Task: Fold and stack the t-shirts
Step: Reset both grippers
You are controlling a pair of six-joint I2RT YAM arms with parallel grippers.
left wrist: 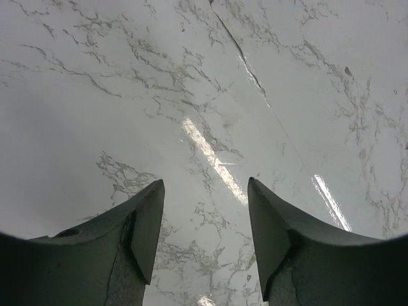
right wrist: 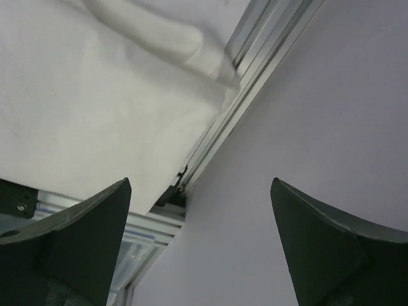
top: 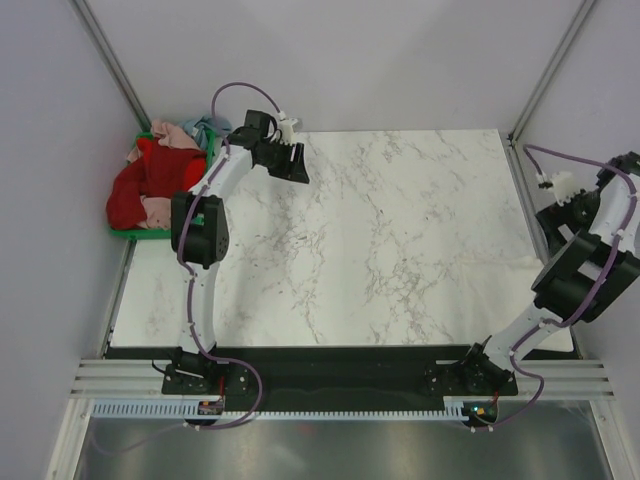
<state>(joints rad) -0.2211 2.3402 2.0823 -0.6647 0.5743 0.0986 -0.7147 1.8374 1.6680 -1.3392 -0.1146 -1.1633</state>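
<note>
Two grippers stand open, and neither holds cloth. The left gripper (left wrist: 204, 191) hangs over bare marble table (top: 400, 220) at the far left, jaws parted with only stone between them. The right gripper (right wrist: 201, 191) sits at the right edge, jaws spread wide and empty.

The cream-white shirt (right wrist: 83, 115) lies at the near right of the table, against the aluminium frame rail (right wrist: 255, 83). The other t-shirts — a red one (top: 150, 180), a pink one (top: 175, 135) and a pale blue one (top: 207, 127) — are heaped in the green crate (top: 125, 232) at the far left corner, just beside the left arm.

Judging from this, the white shirt looks set down and the step in hand is fetching another. The left gripper would have to swing left over the crate rim, drop into the heap and pinch a single layer. It would then need to lift that layer clear of the tangle and carry it to open marble for spreading.

Much is unclear. From above, the white cloth nearly vanishes into the pale marble, so its outline and the neatness of its fold cannot be judged. The wrist view shows only one corner, and no chest print appears. The shirts in the crate overlap, so their number is uncertain — and the right gripper's fingers are hard to pick out from above.
</note>
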